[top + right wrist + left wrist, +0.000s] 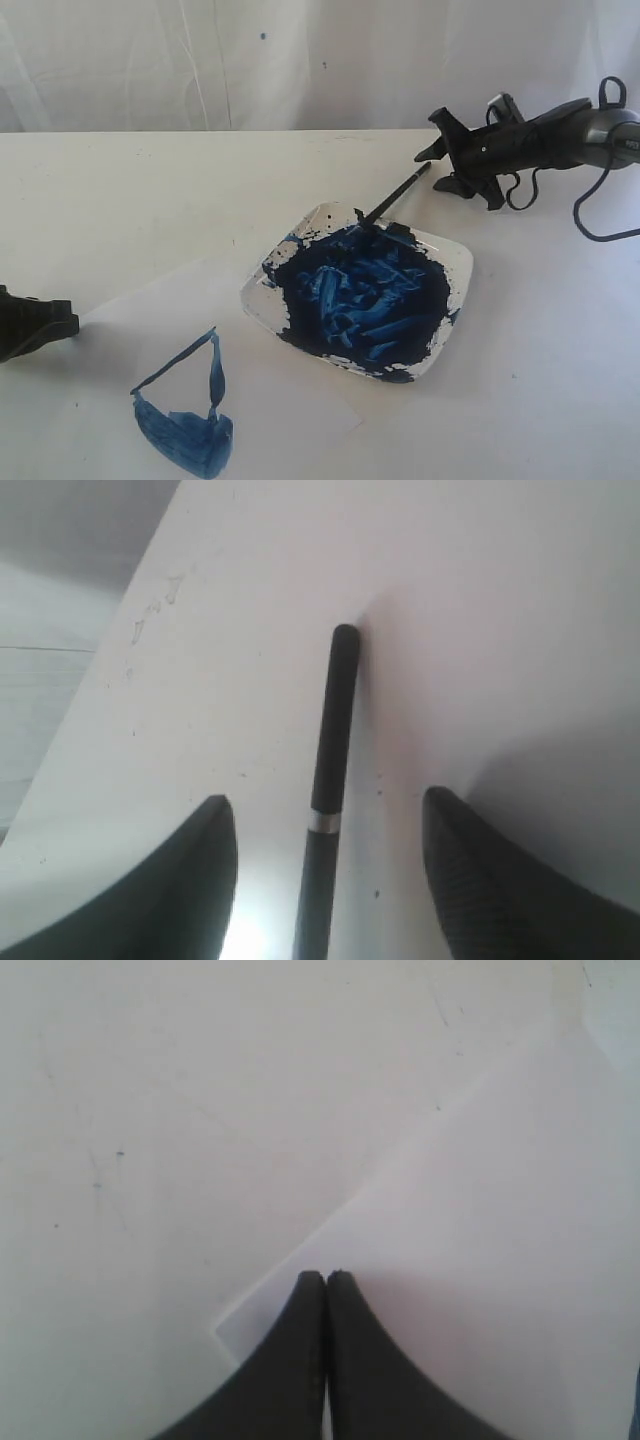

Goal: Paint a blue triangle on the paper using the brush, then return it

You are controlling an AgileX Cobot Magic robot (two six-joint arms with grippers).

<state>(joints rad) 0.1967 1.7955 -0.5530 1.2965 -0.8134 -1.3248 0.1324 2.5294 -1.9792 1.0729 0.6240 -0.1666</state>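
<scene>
Brush [395, 197] is lying with its bristle end on the plate [455, 255], at the rim nearest the right tool [440, 165]. Its tip is sitting at the edge of the dark-blue paint [365, 295], and the black handle is sticking out past the rim toward that tool. In the right wrist view the brush [335, 720], with its silver band [323, 823], is running between the two fingers [200, 880] with clear gaps on both sides. So the right tool [328, 798] is standing about half open and gripping nothing.

Blue triangle [185, 420] is sitting on the paper [290, 385], well apart from the brush, with its lower part filled in darker. Plate's near-left edge seems to be lying on the paper, hard to be sure, white on white table [120, 200].

Left tool [40, 322] is sitting at the paper's left corner. In the left wrist view its fingertips [310, 1290] are pressed together over that corner of the paper [480, 1240], holding nothing.
</scene>
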